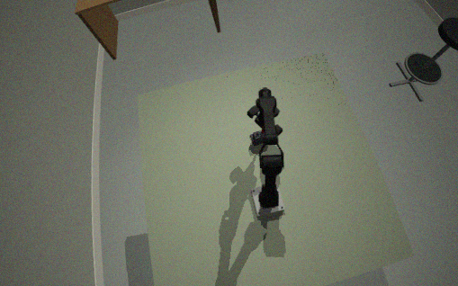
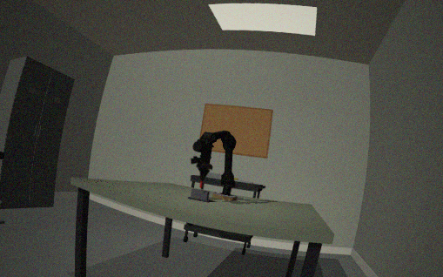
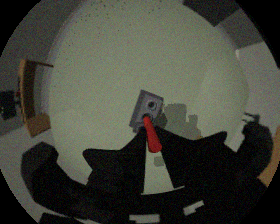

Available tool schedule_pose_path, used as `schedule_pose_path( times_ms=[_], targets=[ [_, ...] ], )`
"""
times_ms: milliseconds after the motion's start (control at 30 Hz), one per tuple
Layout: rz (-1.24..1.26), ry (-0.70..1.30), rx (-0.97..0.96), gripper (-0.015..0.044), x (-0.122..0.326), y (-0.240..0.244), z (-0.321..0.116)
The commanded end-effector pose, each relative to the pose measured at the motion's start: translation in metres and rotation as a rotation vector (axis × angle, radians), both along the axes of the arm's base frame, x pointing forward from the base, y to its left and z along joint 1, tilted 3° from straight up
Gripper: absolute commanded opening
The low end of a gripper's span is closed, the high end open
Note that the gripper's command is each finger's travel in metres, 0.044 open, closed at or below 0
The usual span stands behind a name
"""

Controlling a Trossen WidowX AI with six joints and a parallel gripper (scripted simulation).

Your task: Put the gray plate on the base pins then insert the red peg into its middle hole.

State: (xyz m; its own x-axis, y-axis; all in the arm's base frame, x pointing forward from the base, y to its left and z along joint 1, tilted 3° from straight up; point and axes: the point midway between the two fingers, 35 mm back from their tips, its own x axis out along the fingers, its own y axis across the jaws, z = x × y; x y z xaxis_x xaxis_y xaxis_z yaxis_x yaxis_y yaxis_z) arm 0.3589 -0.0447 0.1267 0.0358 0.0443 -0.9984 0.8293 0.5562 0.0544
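Observation:
The red peg [image 1: 263, 131] [image 2: 201, 185] [image 3: 153, 140] is held upright in my gripper [image 2: 202, 176] [image 3: 149, 129], which is shut on it. The gray plate [image 3: 144, 104] [image 2: 199, 194] lies flat on the base [image 3: 134, 120] in the wrist view. One round end feature shows at the plate's far end; the near end is hidden by the peg and fingers. The peg's lower tip appears at the plate's middle hole in the wrist view and close to the block's top in the exterior view. Whether it has entered the hole cannot be told.
The arm's own mount [image 1: 267, 209] stands on the green table [image 1: 191, 135] [image 2: 254, 218], close to the base block. The arm covers part of the block in the top view. Arm shadows fall beside the block.

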Motion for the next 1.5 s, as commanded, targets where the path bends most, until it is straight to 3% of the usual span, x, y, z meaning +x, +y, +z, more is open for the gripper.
schedule_pose_path(
  times_ms=[0,1467],
  targets=[
    [0.004,0.003,0.004,0.0,0.0,0.0,0.0],
    [0.001,0.002,0.0,0.0,-0.001,0.0,-0.015]
  ],
)
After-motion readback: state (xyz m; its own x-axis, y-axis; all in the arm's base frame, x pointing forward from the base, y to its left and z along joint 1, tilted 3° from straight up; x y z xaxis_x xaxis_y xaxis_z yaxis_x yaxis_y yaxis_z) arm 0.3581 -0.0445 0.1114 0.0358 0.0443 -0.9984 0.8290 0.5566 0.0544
